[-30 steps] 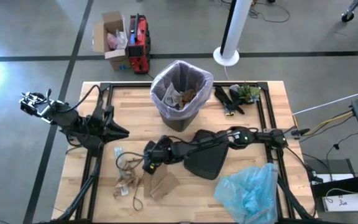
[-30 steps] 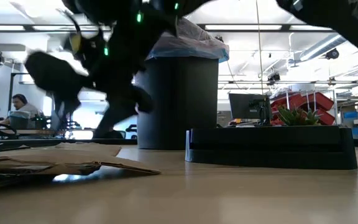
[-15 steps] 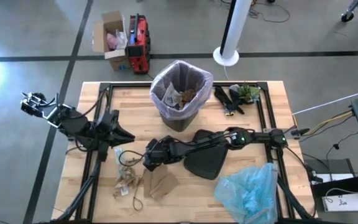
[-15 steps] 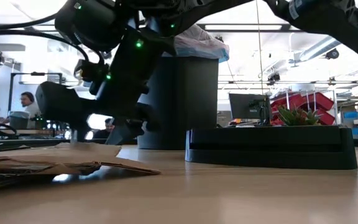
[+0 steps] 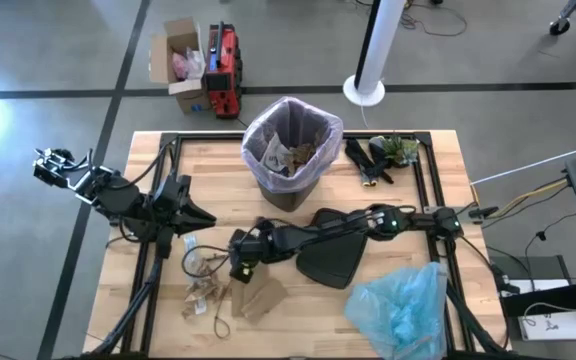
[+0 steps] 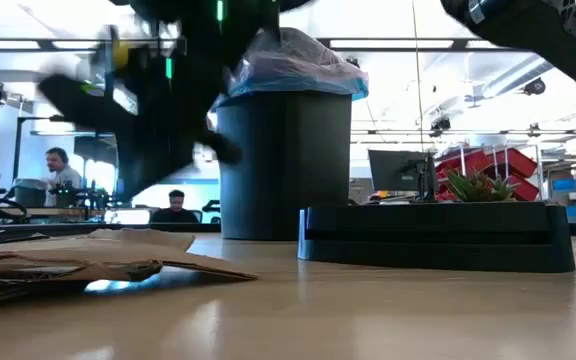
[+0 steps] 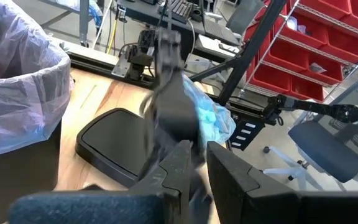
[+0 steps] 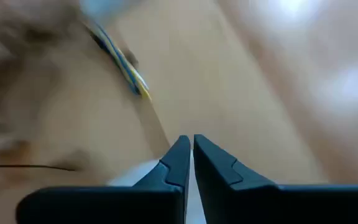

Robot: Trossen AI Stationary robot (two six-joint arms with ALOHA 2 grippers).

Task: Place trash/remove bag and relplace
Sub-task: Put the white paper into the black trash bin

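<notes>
One black bin lined with a pale pink-lavender plastic bag (image 5: 290, 130) stands on the wooden table (image 5: 218, 180), with the closed right tool (image 5: 238, 268) over loose brown-paper trash (image 5: 230, 290), the left tool (image 5: 200, 214) near-closed, empty, and one crinkly light-blue bag (image 5: 400, 305) aside.

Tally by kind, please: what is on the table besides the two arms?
Lined black bin: 1
Flat black lid: 1
Light blue bag: 1
Heap of paper trash: 1
Black-and-green clump: 1
Total: 5
</notes>
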